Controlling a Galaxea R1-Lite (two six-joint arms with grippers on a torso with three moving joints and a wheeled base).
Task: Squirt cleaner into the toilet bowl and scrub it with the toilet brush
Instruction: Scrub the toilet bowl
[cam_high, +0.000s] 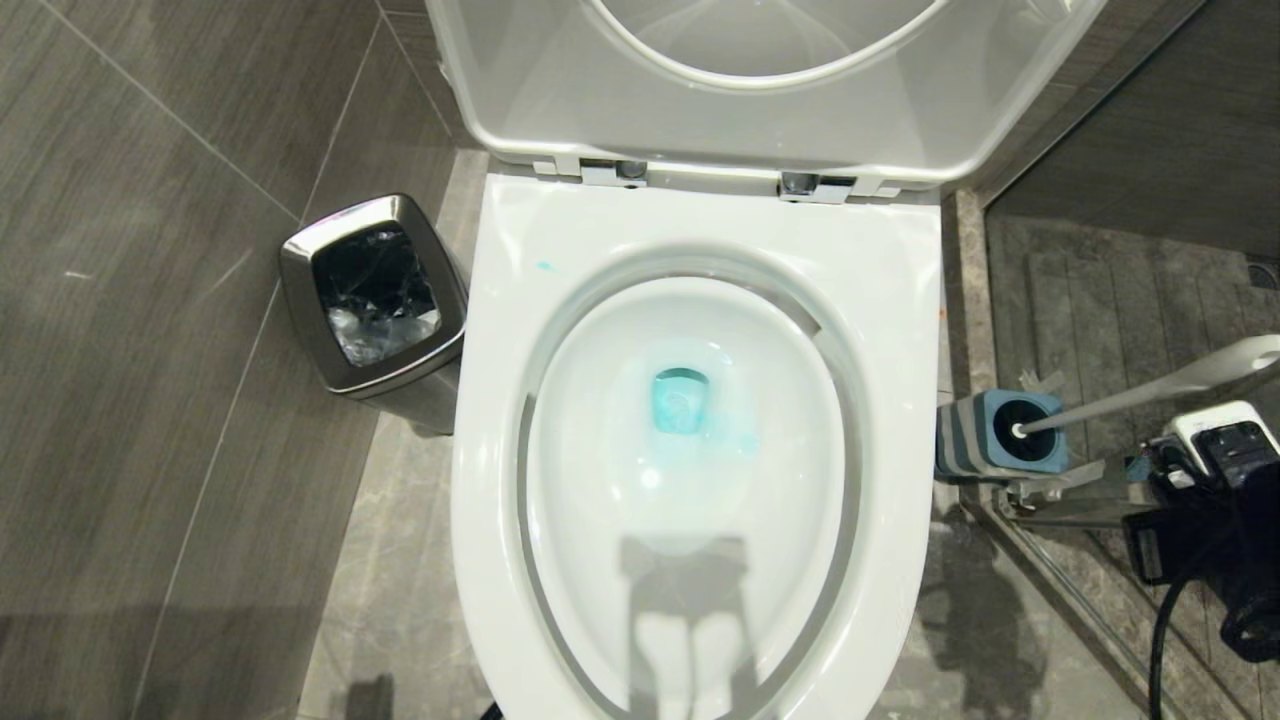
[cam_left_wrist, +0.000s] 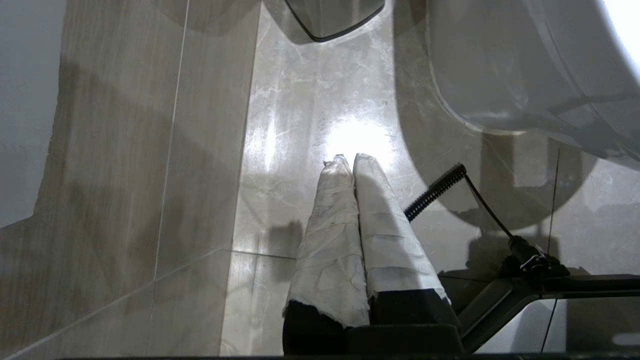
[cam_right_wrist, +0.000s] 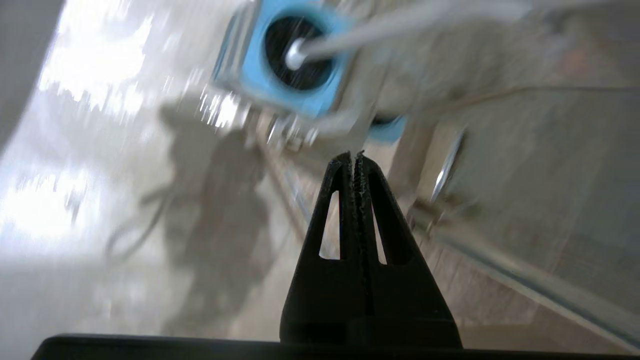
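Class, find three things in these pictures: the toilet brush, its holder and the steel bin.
Brush (cam_high: 1150, 392), head view, middle of the white handle.
Holder (cam_high: 1045, 455), head view, blue top edge.
Bin (cam_high: 296, 262), head view, steel rim at its left corner.

Turquoise cleaner (cam_high: 682, 402), white toilet bowl (cam_high: 500, 420)

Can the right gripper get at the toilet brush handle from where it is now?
Probably yes. The toilet brush stands in its blue holder, handle leaning free toward the right gripper, with nothing between them. The jaws are shut and must open first.
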